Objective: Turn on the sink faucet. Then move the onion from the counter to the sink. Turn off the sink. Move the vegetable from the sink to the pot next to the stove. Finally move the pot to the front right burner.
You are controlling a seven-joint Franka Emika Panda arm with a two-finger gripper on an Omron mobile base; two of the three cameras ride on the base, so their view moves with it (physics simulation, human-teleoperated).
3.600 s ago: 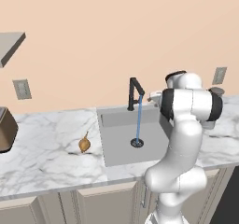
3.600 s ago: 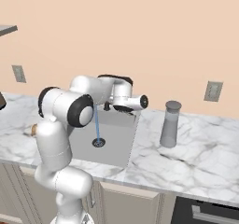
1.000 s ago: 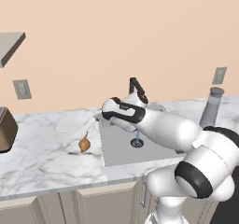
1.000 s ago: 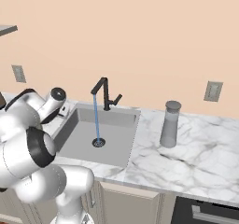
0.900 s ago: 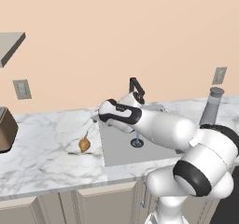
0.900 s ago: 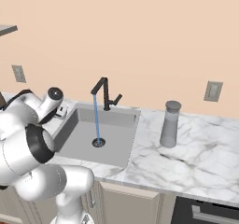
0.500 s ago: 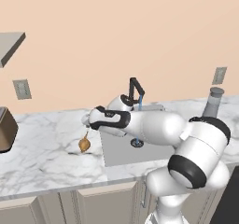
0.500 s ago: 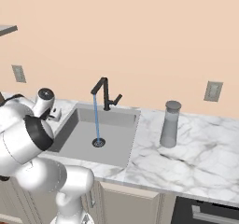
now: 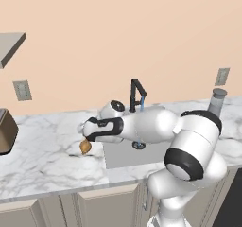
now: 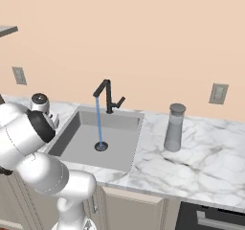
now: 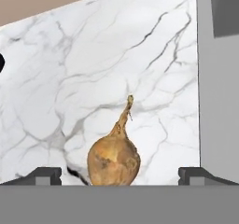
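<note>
Swinging from faucet (image 9: 137, 92) side, gripper (image 9: 85, 136) arrived over onion (image 11: 114, 157), jaws apart; water ran, pickup pending.

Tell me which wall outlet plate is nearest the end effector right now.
The plate on the wall left of the sink, above the counter where the onion sits. The end effector hovers at that onion; the other plate is beyond the grey jar.

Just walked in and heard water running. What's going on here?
The sink faucet is on, a stream running into the sink. The white arm has reached left over the counter and holds its open pincer above the onion. The onion sits on the marble, not yet gripped.
</note>
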